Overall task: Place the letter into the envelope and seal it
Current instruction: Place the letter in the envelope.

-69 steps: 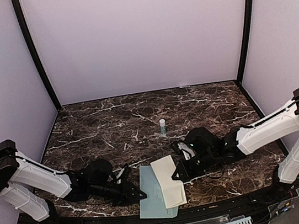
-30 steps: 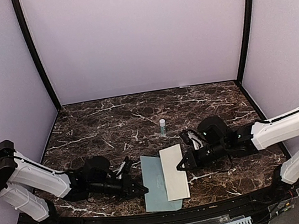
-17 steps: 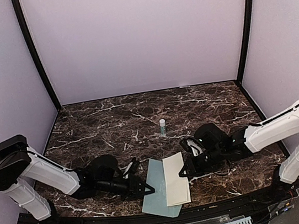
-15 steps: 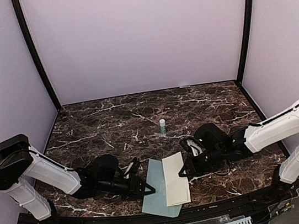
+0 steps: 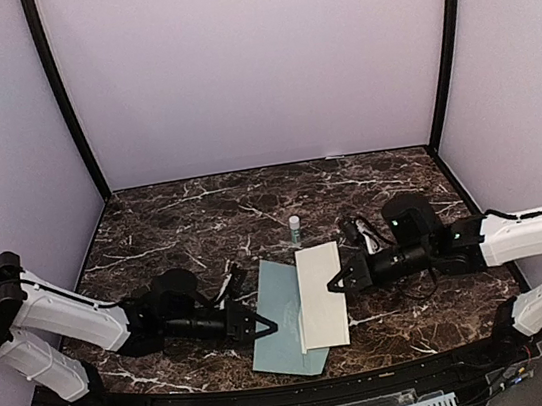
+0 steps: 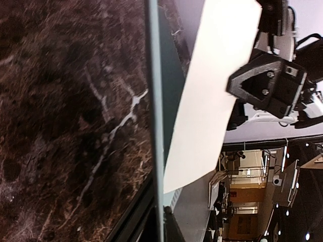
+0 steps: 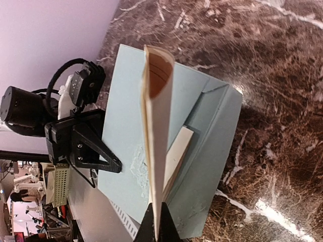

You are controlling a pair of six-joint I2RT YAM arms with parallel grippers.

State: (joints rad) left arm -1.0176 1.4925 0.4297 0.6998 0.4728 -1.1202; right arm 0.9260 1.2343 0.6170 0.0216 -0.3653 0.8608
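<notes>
Standing glue stick (image 5: 295,227) just behind letter (image 5: 321,295), envelope (image 5: 278,313).

Around me stand plain lilac walls (image 5: 252,64) with two black corner posts (image 5: 65,101); my surface (image 5: 202,213) is dark marble with white veins.

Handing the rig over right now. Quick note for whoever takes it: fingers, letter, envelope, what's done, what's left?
Left gripper: fingers shut on the left edge of the envelope.
Right gripper: fingers shut on the right edge of the folded letter, which is held over the envelope's right side.
Glue stick: upright behind both, apart from the grippers.
Done: letter folded, both papers gripped.
Left: letter is not inside yet; slide it in, close the flap, seal.
</notes>
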